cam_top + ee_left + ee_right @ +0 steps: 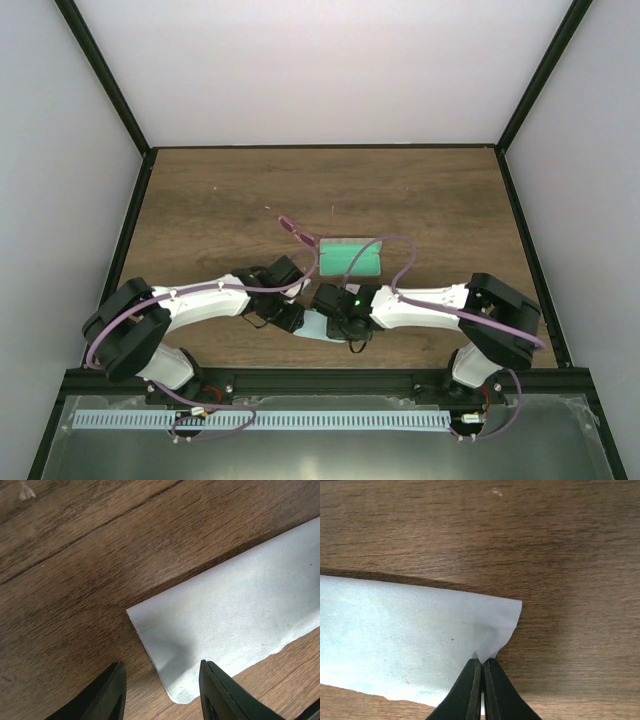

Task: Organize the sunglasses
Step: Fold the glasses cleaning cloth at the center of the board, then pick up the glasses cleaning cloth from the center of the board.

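My right gripper (482, 662) is pinched shut on a cloth (410, 640) corner. My left gripper (160, 667) is part open, straddling the other corner. Farther out sits the case (351, 258), with the sunglasses (296, 231) just beside its far-left corner, long axis diagonal; my left arm is nearer.
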Controlling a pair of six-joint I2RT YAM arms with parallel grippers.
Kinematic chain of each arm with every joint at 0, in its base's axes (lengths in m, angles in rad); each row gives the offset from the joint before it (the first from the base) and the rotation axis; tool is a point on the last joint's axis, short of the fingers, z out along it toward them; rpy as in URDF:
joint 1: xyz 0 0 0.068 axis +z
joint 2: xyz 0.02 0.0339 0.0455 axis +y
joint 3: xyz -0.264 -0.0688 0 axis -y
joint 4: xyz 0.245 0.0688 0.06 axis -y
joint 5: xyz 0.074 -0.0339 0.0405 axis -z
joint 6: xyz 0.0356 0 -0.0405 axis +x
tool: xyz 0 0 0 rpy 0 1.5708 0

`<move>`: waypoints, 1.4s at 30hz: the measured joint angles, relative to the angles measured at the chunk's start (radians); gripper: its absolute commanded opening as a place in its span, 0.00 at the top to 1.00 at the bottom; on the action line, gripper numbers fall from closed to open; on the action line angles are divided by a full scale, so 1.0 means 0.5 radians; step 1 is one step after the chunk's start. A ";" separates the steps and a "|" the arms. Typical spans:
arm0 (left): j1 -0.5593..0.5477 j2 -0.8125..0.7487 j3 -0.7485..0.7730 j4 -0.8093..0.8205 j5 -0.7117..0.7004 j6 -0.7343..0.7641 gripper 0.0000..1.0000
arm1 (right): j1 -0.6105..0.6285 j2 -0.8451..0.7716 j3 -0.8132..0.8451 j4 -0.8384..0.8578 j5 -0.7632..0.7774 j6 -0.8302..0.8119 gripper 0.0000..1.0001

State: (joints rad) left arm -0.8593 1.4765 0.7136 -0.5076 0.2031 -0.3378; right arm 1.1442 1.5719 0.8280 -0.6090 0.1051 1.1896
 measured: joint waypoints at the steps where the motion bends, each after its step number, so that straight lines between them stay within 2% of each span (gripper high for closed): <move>1: 0.000 0.000 0.000 -0.001 0.000 -0.001 0.59 | -0.001 0.005 0.006 -0.001 -0.001 -0.002 0.99; 10: 0.000 0.047 0.067 -0.106 -0.020 -0.027 0.57 | -0.002 0.017 0.018 0.002 -0.007 -0.008 0.99; 17: 0.000 0.101 0.117 -0.137 -0.035 -0.057 0.61 | -0.004 0.024 0.023 0.021 -0.015 -0.014 0.99; 30: 0.001 0.180 0.156 -0.089 0.002 -0.061 0.95 | -0.004 0.027 0.027 0.031 -0.016 -0.021 0.99; 42: 0.002 0.194 0.154 -0.055 0.052 -0.056 0.96 | -0.004 0.027 0.031 0.024 -0.014 -0.024 0.99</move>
State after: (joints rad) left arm -0.8585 1.5734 0.7906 -0.5350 0.2291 -0.3656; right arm 1.1423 1.5856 0.8436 -0.5972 0.0978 1.1778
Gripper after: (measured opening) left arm 0.039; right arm 0.010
